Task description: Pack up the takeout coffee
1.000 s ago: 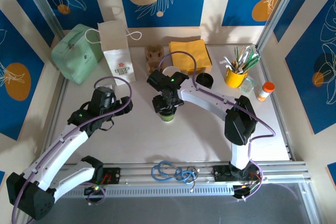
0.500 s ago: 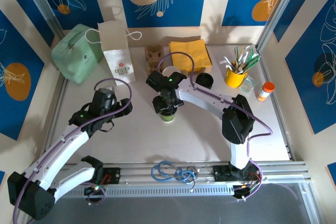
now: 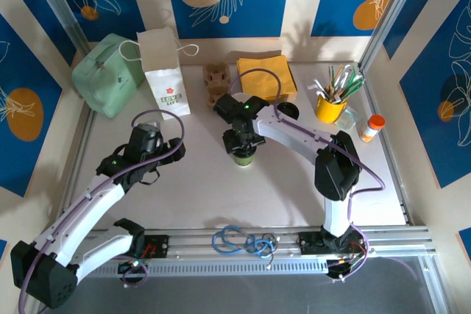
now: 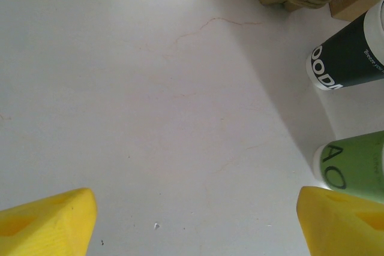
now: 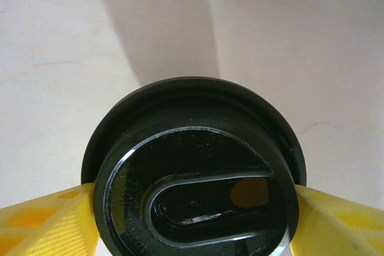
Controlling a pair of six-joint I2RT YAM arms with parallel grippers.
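Takeout coffee [image 5: 195, 172] upright; long axis vertical.

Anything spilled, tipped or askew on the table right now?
Nothing stands out. The takeout coffee stands upright, lid seated, held by the right gripper. No spill on the table; the paper bag stands upright.

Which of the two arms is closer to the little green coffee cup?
Right. The right gripper clasps the takeout coffee at its black lid; the left gripper sits open off to the cup's left, apart from it.
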